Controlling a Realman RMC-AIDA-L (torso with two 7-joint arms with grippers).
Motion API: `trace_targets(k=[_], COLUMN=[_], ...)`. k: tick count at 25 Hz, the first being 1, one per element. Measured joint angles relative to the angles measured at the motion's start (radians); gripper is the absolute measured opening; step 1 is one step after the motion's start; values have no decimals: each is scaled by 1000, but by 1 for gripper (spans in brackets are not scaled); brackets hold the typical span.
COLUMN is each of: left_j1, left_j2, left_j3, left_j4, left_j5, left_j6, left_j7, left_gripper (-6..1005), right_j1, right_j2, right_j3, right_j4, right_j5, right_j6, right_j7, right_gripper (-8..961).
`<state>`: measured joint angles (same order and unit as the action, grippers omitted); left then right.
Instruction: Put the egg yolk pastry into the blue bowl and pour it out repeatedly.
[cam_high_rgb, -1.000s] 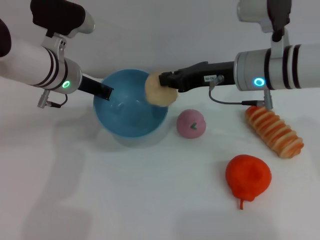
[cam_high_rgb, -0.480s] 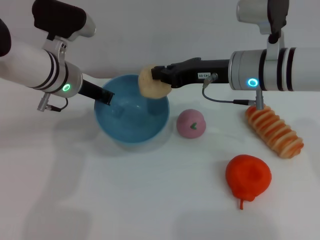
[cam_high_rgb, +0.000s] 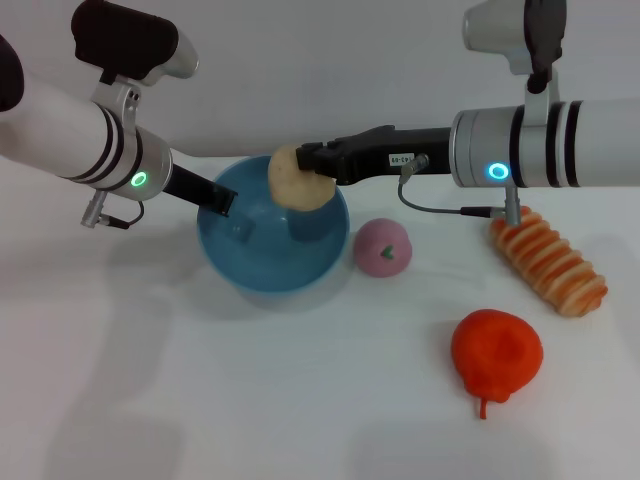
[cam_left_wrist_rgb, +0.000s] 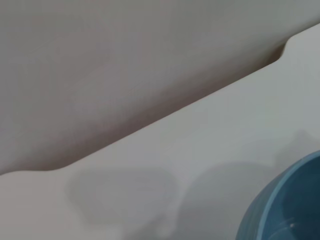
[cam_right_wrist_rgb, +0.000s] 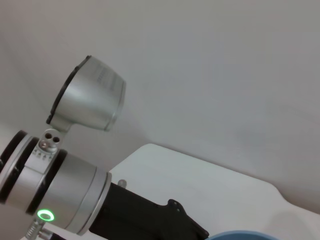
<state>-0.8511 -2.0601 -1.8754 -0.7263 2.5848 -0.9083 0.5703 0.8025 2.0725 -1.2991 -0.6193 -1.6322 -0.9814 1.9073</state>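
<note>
the egg yolk pastry (cam_high_rgb: 297, 179) hangs in the air over the far side of the blue bowl (cam_high_rgb: 272, 262), above the opening rather than inside it. it stays up there because the right gripper (cam_high_rgb: 312, 164) is clamped on it from the side, reaching in level from the right so a release would likely drop it straight in. the left gripper (cam_high_rgb: 218, 198) sits at the bowl's left rim and seems to pinch the wall, probably to steady it now and tip it later. just right of the bowl lies a pink ball (cam_high_rgb: 382, 248); a striped bread roll (cam_high_rgb: 548, 261) and a red fruit (cam_high_rgb: 497, 351) sit well apart.
</note>
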Motion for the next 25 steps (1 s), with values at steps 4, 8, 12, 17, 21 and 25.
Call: trace_targets(k=[4,8,12,17,21,25], left_j1=[2,6,8,9,11,21], left_j2=[0,0,1,1,3,2], left_j3=[1,1,1,1,1,8], left_j4=[1,-1,-1,0,4,10], left_j5=[0,0,0,0,0,1], left_j6=[6,6,11,19,70,120], left_j7=[1,2,2,2,2,3], left_gripper=[0,0,0,-1,-1,-1], right_j1=[4,24,32,-1,-106,-216], right_j2=[1,1,2,-2,-1,1], right_j3=[-7,-4,-1,1,3,4], right_j4=[4,29,37,-11,-134,-254], right_j5=[0,0,0,0,0,2], right_j6=[-2,4,5,9,55,136], right_j7=[-2,2,1,-13,-127,-203], right_gripper=[89,93,97,102,380,494])
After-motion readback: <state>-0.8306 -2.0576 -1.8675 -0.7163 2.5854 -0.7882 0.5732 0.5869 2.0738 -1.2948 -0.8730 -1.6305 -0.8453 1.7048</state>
